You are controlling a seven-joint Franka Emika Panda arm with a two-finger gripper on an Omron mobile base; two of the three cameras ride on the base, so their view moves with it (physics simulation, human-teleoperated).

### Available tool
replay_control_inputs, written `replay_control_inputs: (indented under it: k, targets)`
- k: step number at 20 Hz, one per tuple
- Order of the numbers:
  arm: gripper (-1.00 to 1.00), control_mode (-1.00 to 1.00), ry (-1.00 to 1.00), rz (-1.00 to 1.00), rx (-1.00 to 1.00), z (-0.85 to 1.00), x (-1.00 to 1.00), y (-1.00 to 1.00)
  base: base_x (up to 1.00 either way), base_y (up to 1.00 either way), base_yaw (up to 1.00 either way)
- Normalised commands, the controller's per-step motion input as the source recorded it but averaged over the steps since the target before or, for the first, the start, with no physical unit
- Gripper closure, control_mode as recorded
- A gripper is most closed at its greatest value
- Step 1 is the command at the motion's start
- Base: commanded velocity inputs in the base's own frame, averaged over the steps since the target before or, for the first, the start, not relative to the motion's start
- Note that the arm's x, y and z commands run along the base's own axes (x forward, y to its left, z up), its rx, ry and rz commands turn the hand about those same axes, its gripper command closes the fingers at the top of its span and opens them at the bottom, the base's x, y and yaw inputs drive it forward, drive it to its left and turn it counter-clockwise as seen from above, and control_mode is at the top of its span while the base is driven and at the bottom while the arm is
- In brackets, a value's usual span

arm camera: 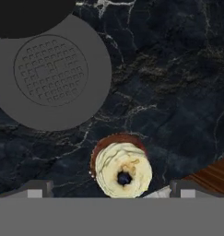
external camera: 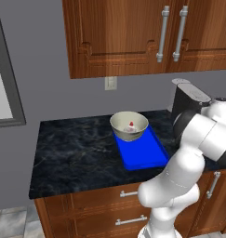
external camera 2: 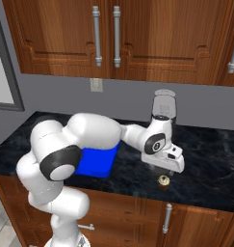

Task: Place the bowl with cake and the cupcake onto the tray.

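No readable text, label, brand, number or sign shows anywhere in these pictures. The coffee machine (external camera: 189,100) at the far right of the table (external camera: 72,153) carries no legible marking. Its round grey base (arm camera: 51,71) bears only a grid of small squares inside a ring, not letters. The cabinet doors (external camera 2: 152,38), the wall outlet (external camera: 110,83), the tray (external camera: 144,153), the bowl (external camera: 129,125) and the cupcake (arm camera: 122,169) are all plain, with nothing written on them.
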Motion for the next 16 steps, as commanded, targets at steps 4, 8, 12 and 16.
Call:
replay_control_inputs:
  k: [4,8,12,16]
  targets:
    - [-1.00,-1.00,0.00,0.00,0.00,-0.09,0.00,-0.34,0.00,0.00,0.00]
    - [-1.00,-1.00,0.00,0.00,0.00,-0.12,0.01,-0.26,0.00,0.00,0.00]
    - [-1.00,-1.00,0.00,0.00,0.01,-0.04,-0.01,-0.05,0.00,0.00,0.00]
    - [-1.00,-1.00,0.00,0.00,0.02,0.00,-0.09,0.00,0.00,0.00,0.00]
